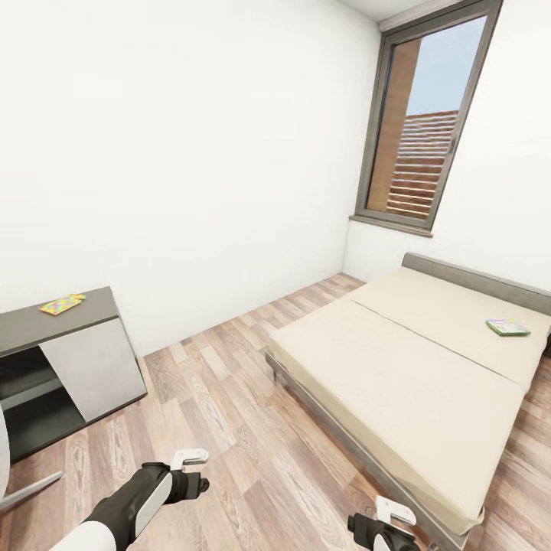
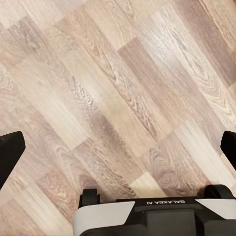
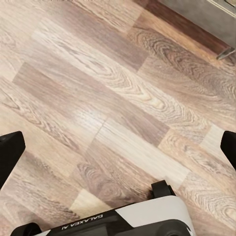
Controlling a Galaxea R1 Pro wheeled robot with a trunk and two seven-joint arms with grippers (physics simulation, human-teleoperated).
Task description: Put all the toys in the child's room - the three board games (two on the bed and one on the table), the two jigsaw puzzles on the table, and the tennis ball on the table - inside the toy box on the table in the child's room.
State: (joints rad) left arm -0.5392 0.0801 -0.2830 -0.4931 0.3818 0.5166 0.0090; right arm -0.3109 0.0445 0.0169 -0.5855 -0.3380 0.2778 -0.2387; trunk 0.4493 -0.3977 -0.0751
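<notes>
Here, board game (image 1: pixel 507 327) on bed (image 1: pixel 398 375)

A wide bed (image 1: pixel 398 360) with a plain cream-beige top stands on the wood-plank floor (image 1: pixel 229 398) in front of me. One flat green-edged board game (image 1: pixel 507 327) lies on the bed near its headboard end. Across the floor from the bed, a dark grey shelf section (image 1: pixel 46 321) carries a thin multicoloured jigsaw puzzle (image 1: pixel 63 304) flat on its top.
</notes>
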